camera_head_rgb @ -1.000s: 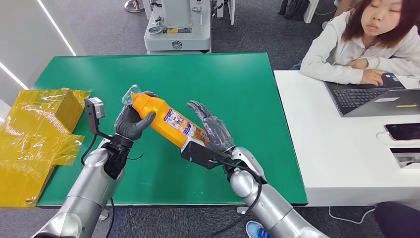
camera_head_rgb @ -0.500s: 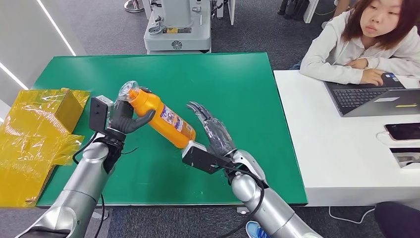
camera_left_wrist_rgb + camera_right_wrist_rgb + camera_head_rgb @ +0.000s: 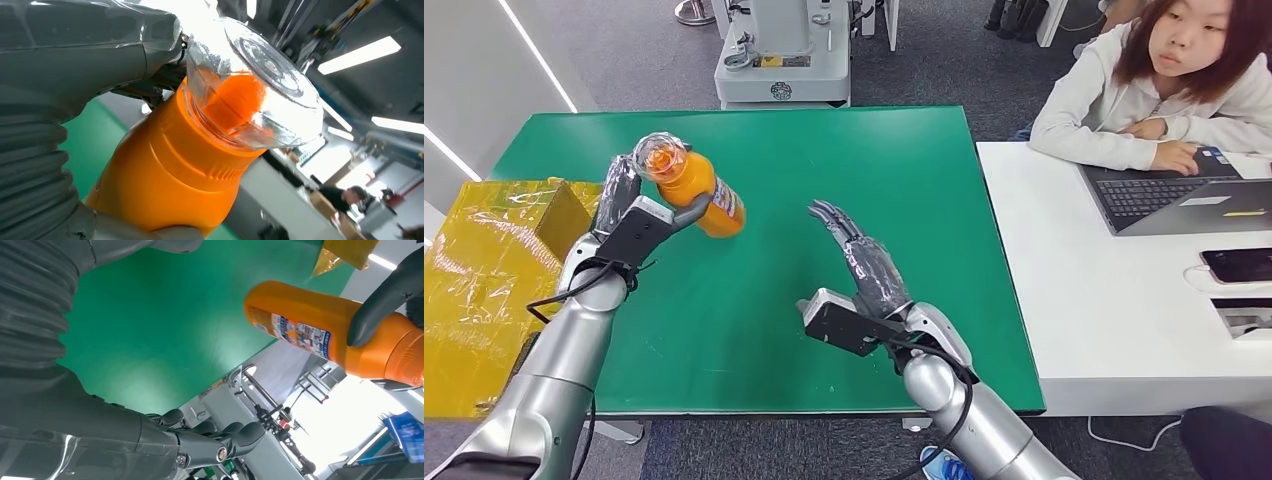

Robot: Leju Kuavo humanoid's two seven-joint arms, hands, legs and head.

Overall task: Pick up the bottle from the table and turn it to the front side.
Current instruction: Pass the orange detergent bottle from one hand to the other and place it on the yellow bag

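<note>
Green covers the one table (image 3: 874,180) in the head view, and beside it stands one white desk (image 3: 1114,300) with one laptop (image 3: 1174,200) and one phone (image 3: 1239,265); one person (image 3: 1164,90) sits there, and grey carpet lies around. One orange bottle (image 3: 699,190) with a clear cap is held up above the table's left part by the left hand (image 3: 639,215), whose fingers wrap around its body; the cap end points toward the camera. The right hand (image 3: 864,265) hovers over the table's middle, well apart from the bottle, its fingers stretched and holding nothing. One box covered in yellow film (image 3: 494,270) lies at the table's left edge. In the left wrist view the bottle (image 3: 170,170) is very close, its clear cap over an orange neck, the grey thumb pressed on it; ceiling lights shine behind. In the right wrist view the bottle (image 3: 310,335) shows its printed label, one dark finger across it, above the green surface; the right hand's fingers (image 3: 235,437) are extended and hold nothing.
</note>
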